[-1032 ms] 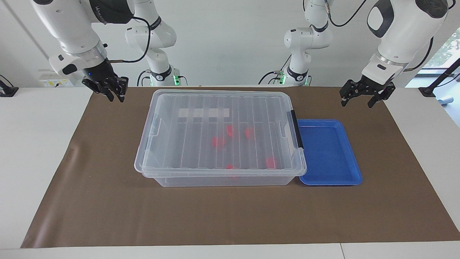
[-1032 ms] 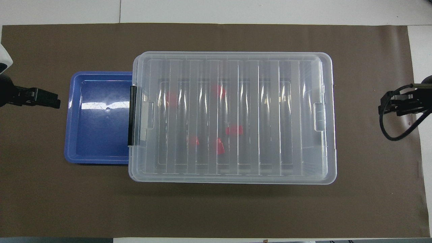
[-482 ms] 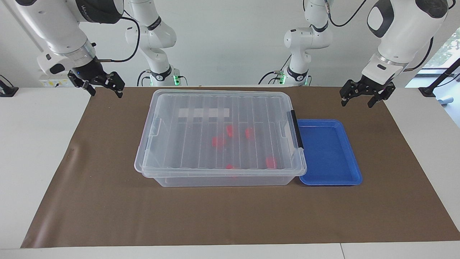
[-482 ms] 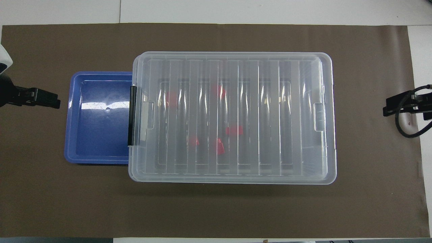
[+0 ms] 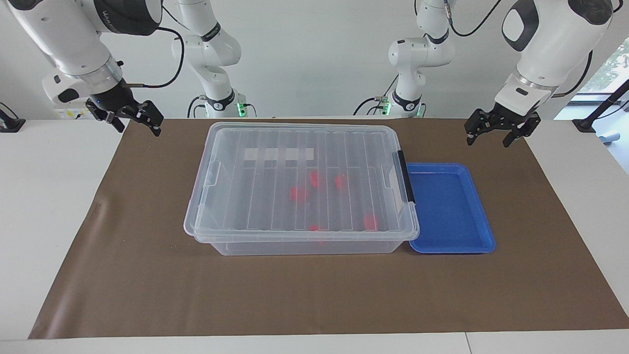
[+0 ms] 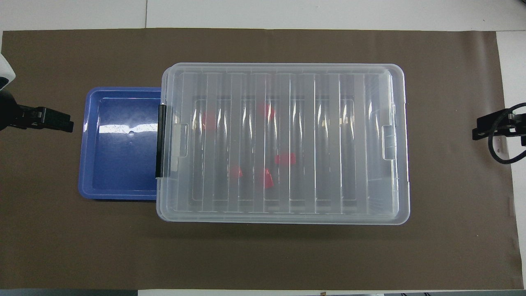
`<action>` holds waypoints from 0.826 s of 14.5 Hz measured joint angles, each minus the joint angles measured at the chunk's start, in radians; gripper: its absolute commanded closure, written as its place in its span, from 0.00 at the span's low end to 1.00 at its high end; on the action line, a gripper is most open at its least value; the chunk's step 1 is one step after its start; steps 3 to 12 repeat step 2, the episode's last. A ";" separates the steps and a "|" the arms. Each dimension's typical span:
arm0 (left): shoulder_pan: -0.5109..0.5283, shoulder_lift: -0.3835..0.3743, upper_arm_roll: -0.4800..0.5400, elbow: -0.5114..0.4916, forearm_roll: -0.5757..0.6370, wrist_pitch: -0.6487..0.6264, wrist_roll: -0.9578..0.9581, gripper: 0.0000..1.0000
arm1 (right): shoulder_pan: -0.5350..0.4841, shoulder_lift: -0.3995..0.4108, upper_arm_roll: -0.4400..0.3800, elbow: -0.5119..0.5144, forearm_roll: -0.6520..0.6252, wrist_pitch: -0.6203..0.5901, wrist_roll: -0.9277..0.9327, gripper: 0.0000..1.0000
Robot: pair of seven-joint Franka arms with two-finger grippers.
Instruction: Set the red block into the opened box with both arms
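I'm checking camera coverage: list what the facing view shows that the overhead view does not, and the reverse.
Facing view only: more of both arms, the open left gripper and open right gripper raised at the table's two ends, the box's side wall. Overhead view only: the lid from straight above. Both: red blocks inside the lidded box, the blue tray beside it.

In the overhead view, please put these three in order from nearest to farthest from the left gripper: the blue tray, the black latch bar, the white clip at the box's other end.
From the left gripper:
1. Blue tray, beside the box at the left arm's end.
2. Black latch bar, on the box's end next to the tray.
3. White clip, at the right arm's end.
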 measured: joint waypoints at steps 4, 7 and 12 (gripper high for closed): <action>0.000 0.000 0.000 0.000 0.000 0.000 0.000 0.00 | 0.000 0.000 0.002 0.000 0.000 0.001 0.000 0.00; 0.000 0.000 0.000 0.000 0.000 0.000 0.000 0.00 | 0.000 0.000 0.002 0.000 0.000 0.001 0.000 0.00; 0.000 0.000 0.000 0.000 0.000 0.000 0.000 0.00 | 0.000 0.000 0.002 0.000 0.000 0.001 0.000 0.00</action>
